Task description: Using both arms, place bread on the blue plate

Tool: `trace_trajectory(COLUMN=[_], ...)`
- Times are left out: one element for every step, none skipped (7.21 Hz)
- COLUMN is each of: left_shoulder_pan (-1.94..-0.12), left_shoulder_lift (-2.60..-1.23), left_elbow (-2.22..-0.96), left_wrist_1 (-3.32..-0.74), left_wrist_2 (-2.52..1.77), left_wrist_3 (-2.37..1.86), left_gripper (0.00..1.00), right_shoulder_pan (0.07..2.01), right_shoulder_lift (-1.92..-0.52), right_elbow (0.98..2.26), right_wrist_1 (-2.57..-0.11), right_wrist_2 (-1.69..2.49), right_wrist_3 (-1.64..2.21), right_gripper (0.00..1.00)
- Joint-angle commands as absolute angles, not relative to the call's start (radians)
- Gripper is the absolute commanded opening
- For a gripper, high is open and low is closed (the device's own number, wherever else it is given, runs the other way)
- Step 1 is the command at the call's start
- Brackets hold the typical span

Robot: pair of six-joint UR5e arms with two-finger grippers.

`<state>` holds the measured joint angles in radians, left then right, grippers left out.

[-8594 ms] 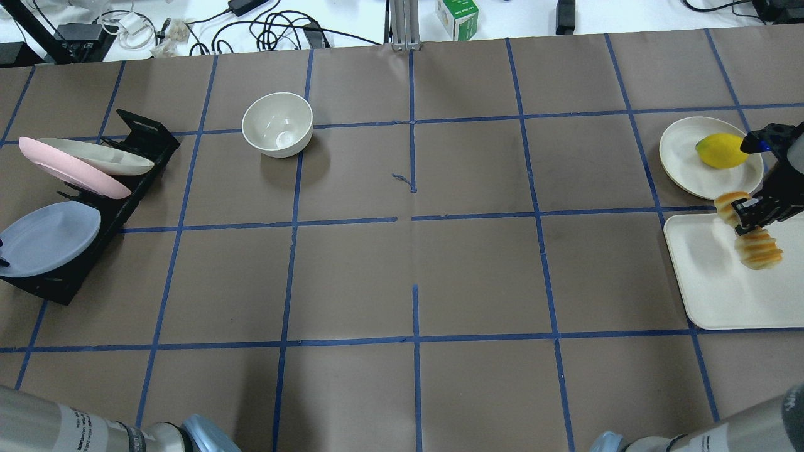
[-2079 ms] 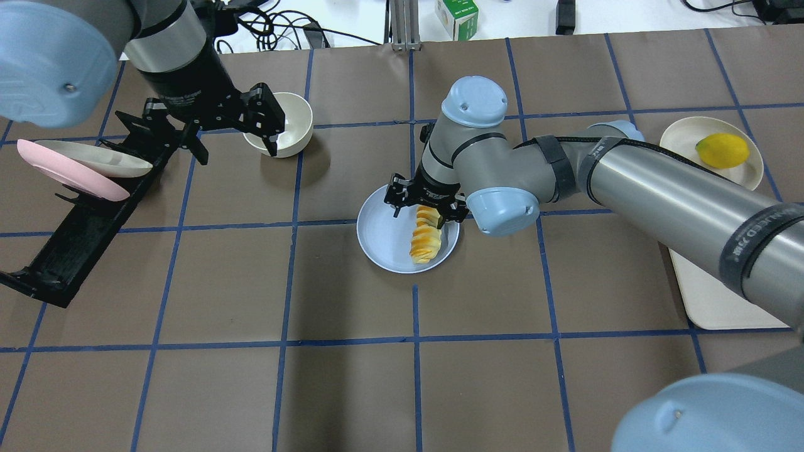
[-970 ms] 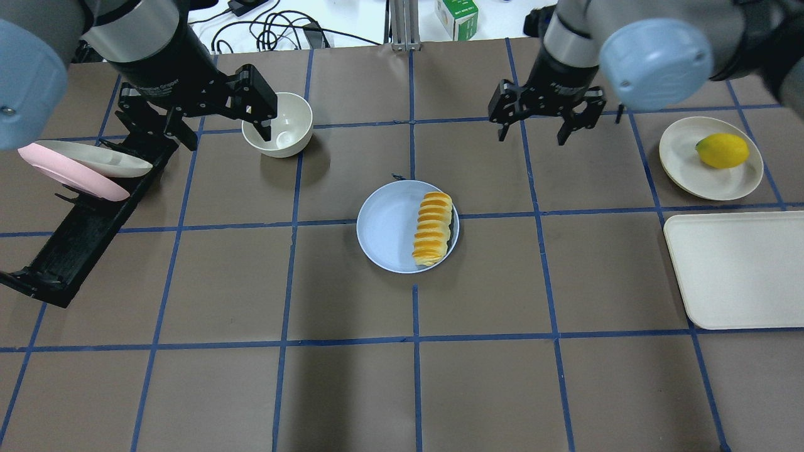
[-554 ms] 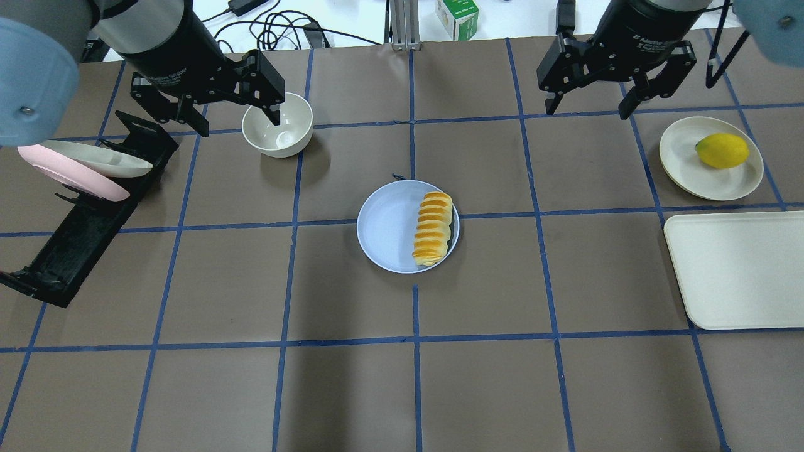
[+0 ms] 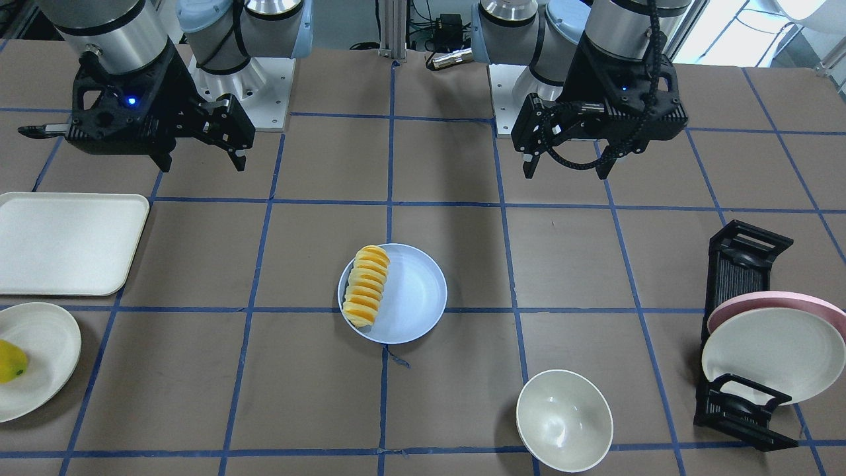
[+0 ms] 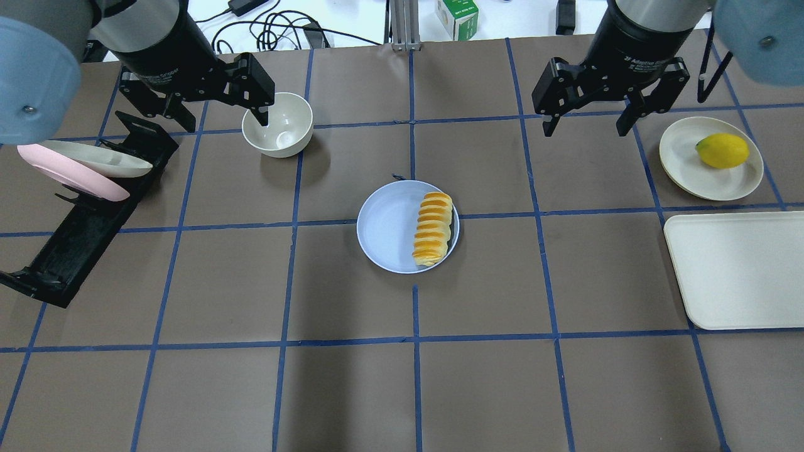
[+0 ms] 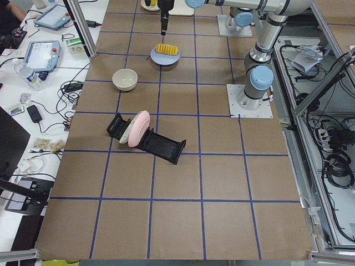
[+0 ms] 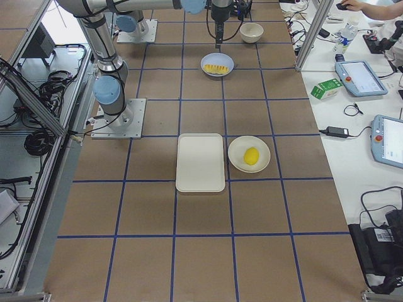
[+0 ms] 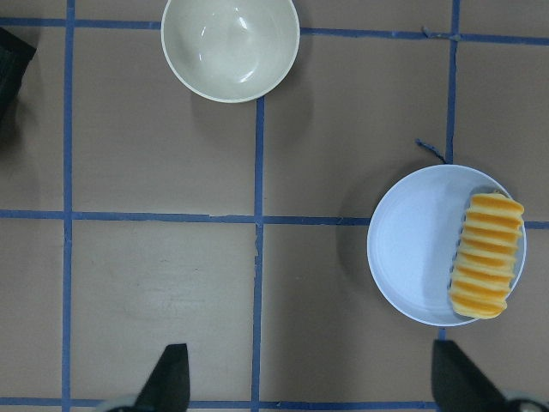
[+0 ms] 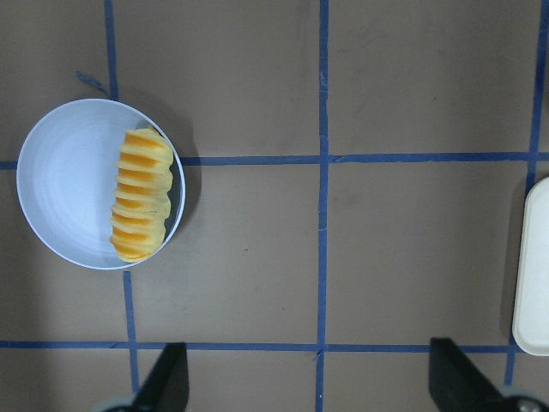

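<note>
The bread (image 6: 432, 228) lies on the right half of the blue plate (image 6: 386, 226) at the table's middle. Both also show in the front view, the bread (image 5: 367, 285) on the blue plate (image 5: 413, 294), and in the wrist views (image 9: 486, 255) (image 10: 141, 194). My left gripper (image 6: 221, 118) is open and empty, high above the table in front of the white bowl, far left of the plate. My right gripper (image 6: 585, 130) is open and empty, raised at the far right of the plate. Neither touches the bread.
A white bowl (image 6: 277, 124) stands at the back left. A black rack (image 6: 81, 232) at the left edge holds a pink plate (image 6: 69, 176) and a cream plate (image 6: 100, 160). A lemon (image 6: 722, 150) sits on a cream plate (image 6: 684, 157); a white tray (image 6: 735, 270) lies at the right.
The blue plate went from the rack to the table's middle. My right gripper carried the bread from the tray onto it, let go and drew back to the far right. Both grippers shifted slightly since.
</note>
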<state>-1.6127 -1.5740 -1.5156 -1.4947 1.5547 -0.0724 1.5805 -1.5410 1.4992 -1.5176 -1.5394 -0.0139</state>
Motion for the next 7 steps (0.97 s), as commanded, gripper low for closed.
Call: trace_trajectory(left_shoulder_pan=[-1.612, -1.612, -1.612, -1.612, -1.612, -1.612, -1.611], left_shoulder_lift=[-1.571, -1.571, -1.571, -1.571, -1.571, -1.571, -1.571], left_elbow=[-1.516, -1.516, -1.516, -1.516, -1.516, -1.516, -1.516], left_wrist_1=[-1.494, -1.494, -1.494, -1.494, -1.494, -1.494, -1.494], left_wrist_2=[1.554, 1.554, 1.554, 1.554, 1.554, 1.554, 1.555], left_wrist_3=[-0.071, -0.071, -0.071, -0.071, -0.071, -0.071, -0.071], left_gripper=[1.0, 1.0, 1.0, 1.0, 1.0, 1.0, 1.0], right_shoulder_pan=[1.582, 1.582, 1.58, 1.577, 1.575, 1.575, 1.575], right_shoulder_lift=[-1.54, -1.536, -1.525, -1.513, -1.513, -1.516, -1.523], right_elbow=[1.508, 1.505, 1.505, 1.491, 1.486, 1.486, 1.489], right_wrist_1=[-1.536, -1.542, -1.549, -1.548, -1.548, -1.546, -1.545], right_wrist_2=[-1.577, -1.571, -1.571, -1.569, -1.566, -1.568, -1.568], right_wrist_3=[-0.077, -0.087, -0.09, -0.091, -0.087, -0.084, -0.078], right_gripper=[1.0, 1.0, 1.0, 1.0, 1.0, 1.0, 1.0])
